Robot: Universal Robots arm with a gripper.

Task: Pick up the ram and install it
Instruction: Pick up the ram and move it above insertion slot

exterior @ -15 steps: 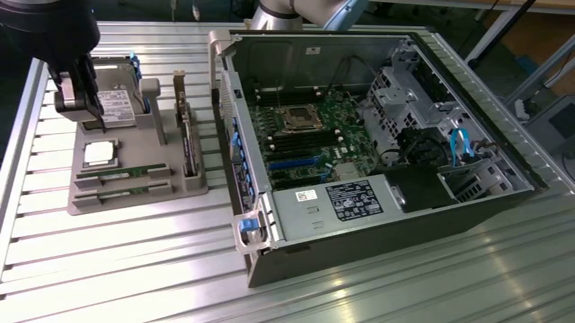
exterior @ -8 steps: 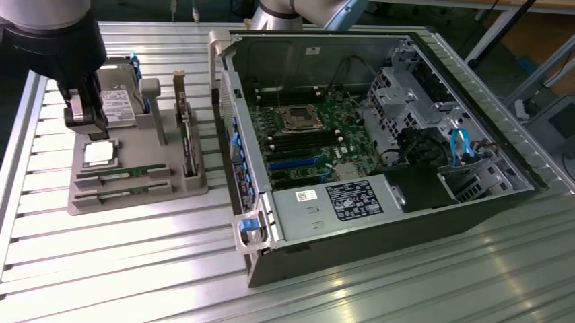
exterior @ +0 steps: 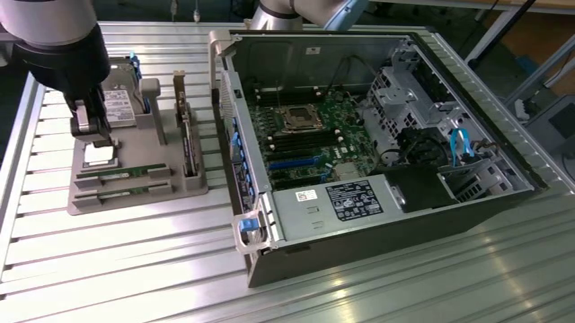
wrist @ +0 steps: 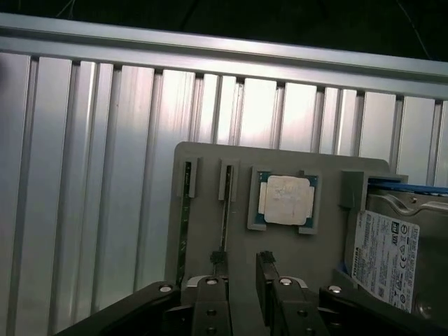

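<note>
While the pincer [exterior: 99, 140] hangs open above the grey fixture tray [exterior: 144, 192], with its two fingers [wrist: 217, 264] apart and only bare tray between them, the ram [exterior: 126, 175] lies in its slot on that tray, not yet lifted. In the exterior view the tray sits on the slatted aluminium table [exterior: 108, 256] at the exterior view's left. The pincer is over the part of the tray that carries the square processor [exterior: 99, 156], and the ram is the next thing along towards the tray's near edge. A second ram stick [exterior: 117, 195] lies in a parallel slot just beyond it. The wrist view gives the relation that matters. The ram [wrist: 224, 210] runs as a thin green edge straight away from the pincer [wrist: 241, 267], so its long axis lies crosswise to the line along which the fingers close, and they would meet on its flat faces, not its ends. The gap between the fingers is not centred on the stick, though. One fingertip sits almost over the ram's line, and the open gap falls on the bare strip between the ram and the processor [wrist: 285, 199]. The offset therefore looks sideways and small, away from the processor. The second ram stick [wrist: 185, 224] is one slot further in that same direction. The open computer case [exterior: 467, 202] and its motherboard [exterior: 306, 141] stand well apart at the exterior view's right.
</note>
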